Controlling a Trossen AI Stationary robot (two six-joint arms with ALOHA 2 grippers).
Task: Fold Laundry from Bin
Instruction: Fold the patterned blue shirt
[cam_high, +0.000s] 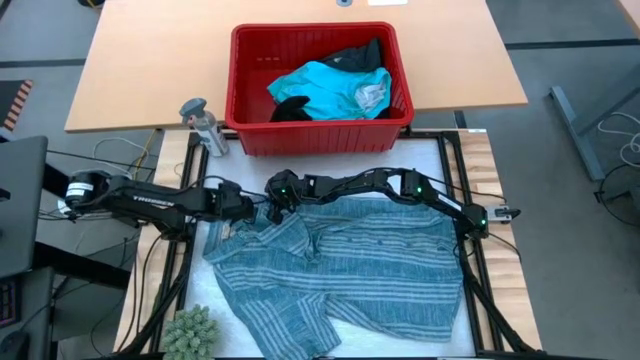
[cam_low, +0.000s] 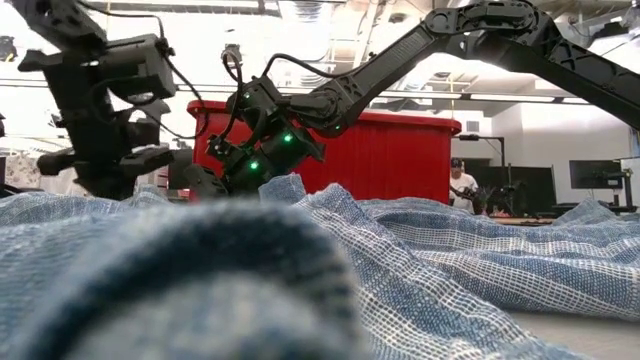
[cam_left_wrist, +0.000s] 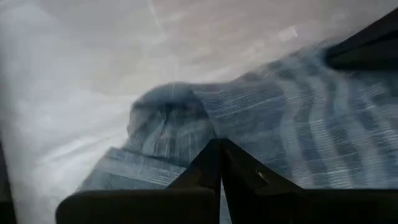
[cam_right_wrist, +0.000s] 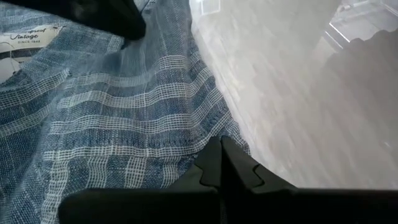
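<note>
Both the left gripper (cam_high: 250, 208) and the right gripper (cam_high: 277, 203) have their jaws closed together, each pinching the far edge of the blue-grey striped shirt (cam_high: 350, 265) spread on the table (cam_high: 195, 290). At 12 o'clock from them stands the red bin (cam_high: 318, 130) with turquoise and black laundry (cam_high: 330, 88), and a grey bottle (cam_high: 203, 125) stands at 9 o'clock of the bin.

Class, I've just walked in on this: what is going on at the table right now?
A two-armed robot is folding laundry. A blue-grey striped shirt lies spread on the table in front of a red bin, which holds a turquoise garment and black ones. Both grippers meet at the shirt's edge nearest the bin: the left gripper and the right gripper are each closed on the fabric, side by side. The shirt is rumpled, with no neat fold made yet.
</note>
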